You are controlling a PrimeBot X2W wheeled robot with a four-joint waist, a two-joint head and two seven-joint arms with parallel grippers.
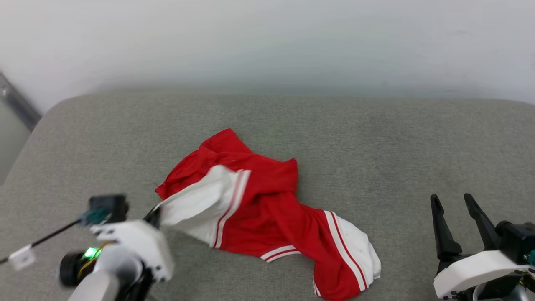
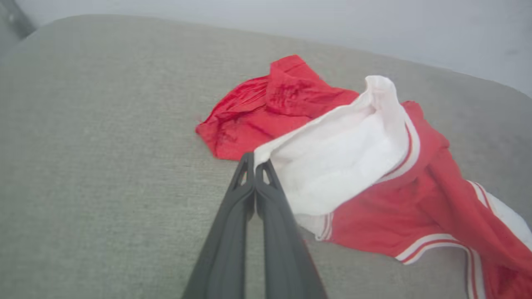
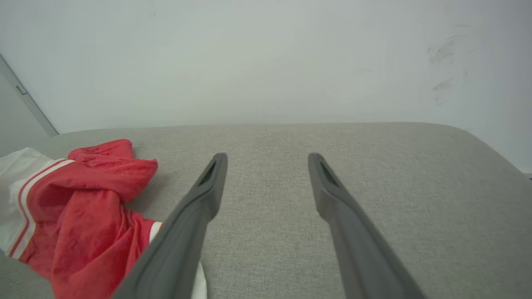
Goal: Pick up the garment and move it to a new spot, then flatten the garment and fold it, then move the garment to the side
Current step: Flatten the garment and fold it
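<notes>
The garment (image 1: 267, 205) is a red jersey with white sleeve parts and red-and-white striped trim, lying crumpled in the middle of a grey cushioned surface (image 1: 376, 138). My left gripper (image 2: 254, 162) is shut on the tip of a white sleeve part (image 2: 332, 162), which it holds lifted off the surface; in the head view that gripper (image 1: 154, 216) sits at the garment's lower-left edge. My right gripper (image 1: 453, 200) stands open at the lower right, apart from the garment (image 3: 79, 207), with bare cushion between its fingers (image 3: 208, 182).
A pale wall (image 1: 267, 42) rises behind the cushion's far edge. A dark metal strip (image 1: 16, 104) runs down at the far left beyond the cushion's rounded corner. Bare cushion stretches to the right and behind the garment.
</notes>
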